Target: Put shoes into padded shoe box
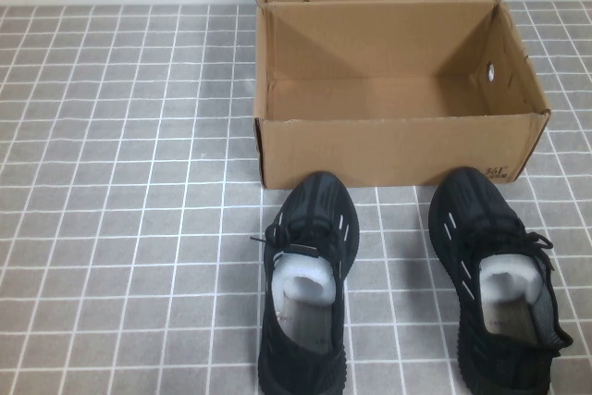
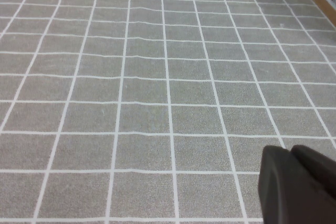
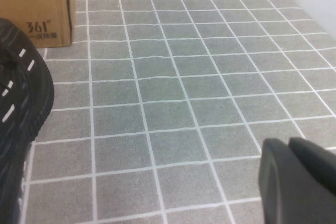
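2 black shoes (image 1: 305, 284) (image 1: 499, 279) sit on the tiled worktop (image 1: 120, 182), toes just short of the open shoe box (image 1: 398, 145). Knit uppers look soft and light, white stuffing keeping shape; I'd say take the firmer heel collar. Left pincer (image 2: 299, 184) hangs over bare tiles, right pincer (image 3: 299, 177) near the right shoe; neither is spread.
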### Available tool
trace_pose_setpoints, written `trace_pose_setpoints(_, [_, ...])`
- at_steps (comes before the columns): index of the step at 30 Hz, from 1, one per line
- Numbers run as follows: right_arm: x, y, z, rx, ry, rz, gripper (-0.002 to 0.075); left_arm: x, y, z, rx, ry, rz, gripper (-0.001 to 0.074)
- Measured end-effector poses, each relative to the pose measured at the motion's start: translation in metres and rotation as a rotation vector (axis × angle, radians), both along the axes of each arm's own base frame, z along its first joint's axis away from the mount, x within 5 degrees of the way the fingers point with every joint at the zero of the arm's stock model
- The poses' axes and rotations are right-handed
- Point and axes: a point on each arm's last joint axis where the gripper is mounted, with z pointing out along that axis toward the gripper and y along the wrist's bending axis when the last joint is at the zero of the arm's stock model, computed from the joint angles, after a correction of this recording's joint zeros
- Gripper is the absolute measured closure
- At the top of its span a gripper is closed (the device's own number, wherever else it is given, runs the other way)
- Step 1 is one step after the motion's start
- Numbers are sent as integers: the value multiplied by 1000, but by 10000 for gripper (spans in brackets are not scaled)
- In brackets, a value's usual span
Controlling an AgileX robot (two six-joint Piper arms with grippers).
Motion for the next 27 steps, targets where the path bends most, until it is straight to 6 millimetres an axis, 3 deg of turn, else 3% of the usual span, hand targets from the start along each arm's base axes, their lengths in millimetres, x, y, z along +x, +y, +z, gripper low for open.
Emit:
trace_pose_setpoints(13, [2,2,7,-7,-78,22,734,0,0,0,0,0,0,738])
trace_pose_setpoints(21, [6,8,30,-30,-336,96,734,0,0,0,0,0,0,738])
trace_pose_setpoints(27, [1,16,57,-60,-630,181,734,0,0,0,0,0,0,738])
